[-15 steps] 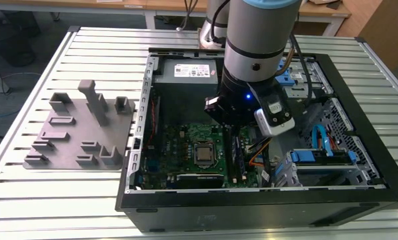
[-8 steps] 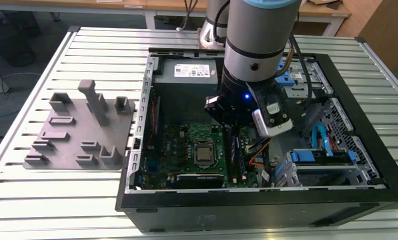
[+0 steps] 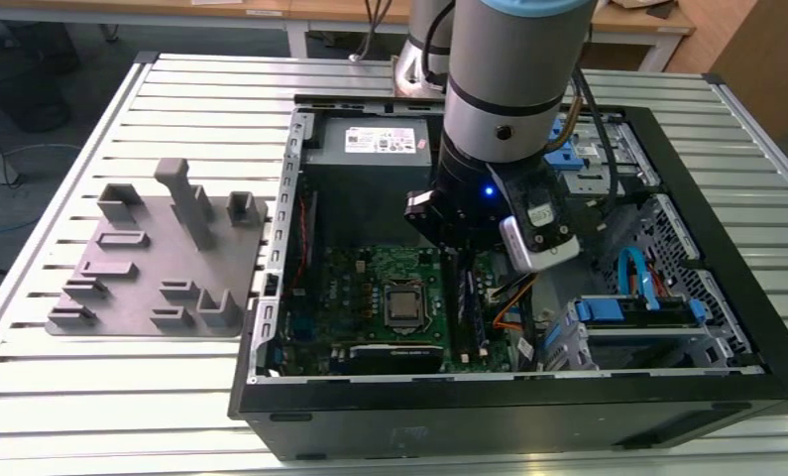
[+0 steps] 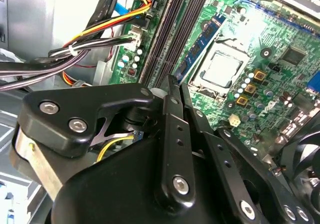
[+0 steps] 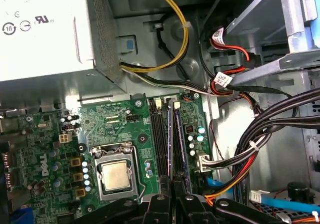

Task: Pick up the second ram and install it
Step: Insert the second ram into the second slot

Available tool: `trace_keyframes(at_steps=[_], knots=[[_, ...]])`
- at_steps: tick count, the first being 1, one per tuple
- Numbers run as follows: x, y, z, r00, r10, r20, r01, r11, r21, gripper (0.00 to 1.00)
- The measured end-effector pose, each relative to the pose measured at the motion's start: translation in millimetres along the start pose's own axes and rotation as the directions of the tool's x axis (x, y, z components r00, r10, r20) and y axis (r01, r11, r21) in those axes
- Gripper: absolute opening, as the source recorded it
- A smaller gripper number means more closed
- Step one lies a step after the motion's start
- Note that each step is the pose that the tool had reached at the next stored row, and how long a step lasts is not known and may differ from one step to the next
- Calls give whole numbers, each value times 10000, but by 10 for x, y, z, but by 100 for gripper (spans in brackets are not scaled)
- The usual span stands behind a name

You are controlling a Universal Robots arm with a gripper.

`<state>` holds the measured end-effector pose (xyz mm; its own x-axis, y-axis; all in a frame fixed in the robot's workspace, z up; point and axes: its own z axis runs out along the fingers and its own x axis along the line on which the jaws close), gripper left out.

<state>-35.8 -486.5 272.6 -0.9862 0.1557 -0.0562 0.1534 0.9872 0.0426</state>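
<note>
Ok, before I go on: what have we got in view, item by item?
table: one, silver slats, under everything
fixture plate: one, grey, on the table, exterior view's left of the case
computer case: one, black, open
motherboard: one, green, inside the case
processor: one, silver, in its socket
power supply: one, grey, in a case corner
cables: several, black, yellow, red, orange
second ram: one, blue-green, in the slot row beside the processor
arm: one, grey, reaching into the case
gripper: one, black, over the memory slots
</note>
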Motion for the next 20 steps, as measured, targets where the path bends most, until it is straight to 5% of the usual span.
trace_keyframes(at_steps=[5,14,20], knots=[[0,0,3,9961,-886,-36,886,9961,-49,14],[-6,-56,10,9952,-979,-44,979,9952,-48,14],[-5,-59,39,9885,-1511,-99,1512,9885,20,14]])
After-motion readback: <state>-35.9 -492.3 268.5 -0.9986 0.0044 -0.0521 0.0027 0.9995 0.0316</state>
